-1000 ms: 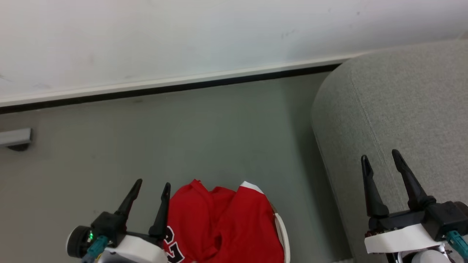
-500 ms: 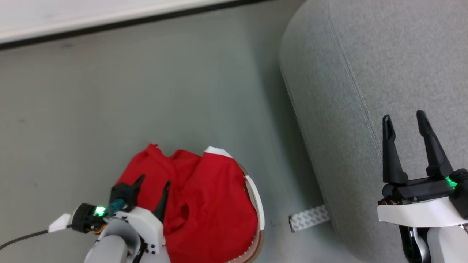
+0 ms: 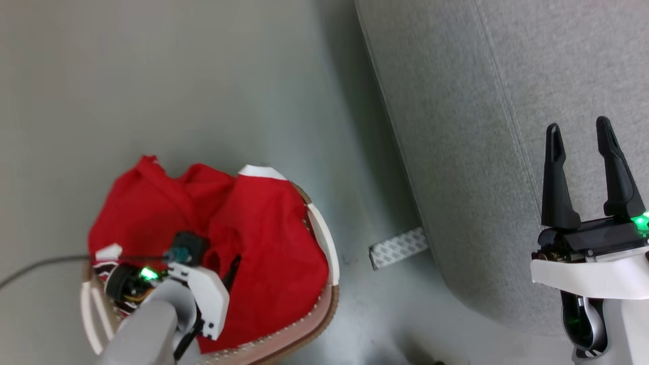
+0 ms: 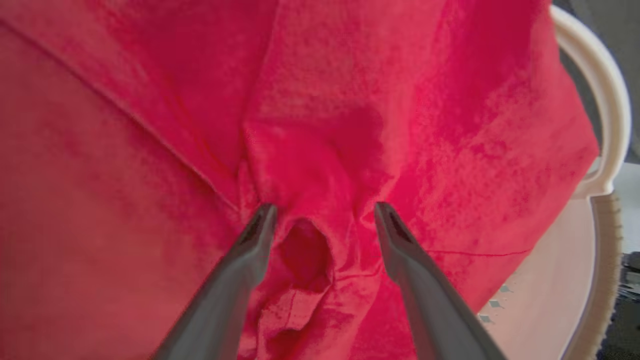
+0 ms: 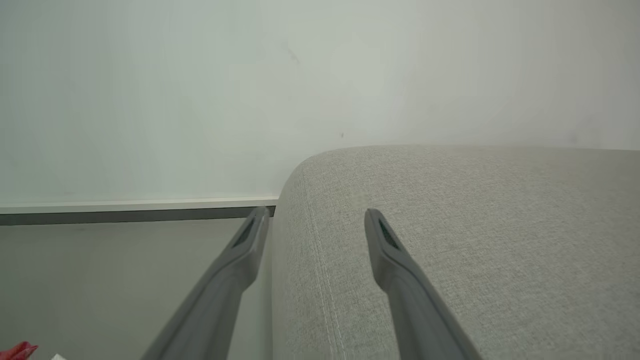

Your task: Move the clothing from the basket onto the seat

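Left claw [image 4: 325,207] has dropped onto the clothing [image 3: 268,223], spread wide, nothing pinched; clothing all in the basket [image 3: 324,243], seven o'clock; seat [image 3: 456,126], two o'clock, awaits; right claw [image 3: 578,125] open, empty; everything left to do.

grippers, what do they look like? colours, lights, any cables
The right gripper has two long black tapering fingers on a black base, a white wrist shell and a green light. The left gripper has the same white shell and green light, plus a teal plug with a thin dark cable.
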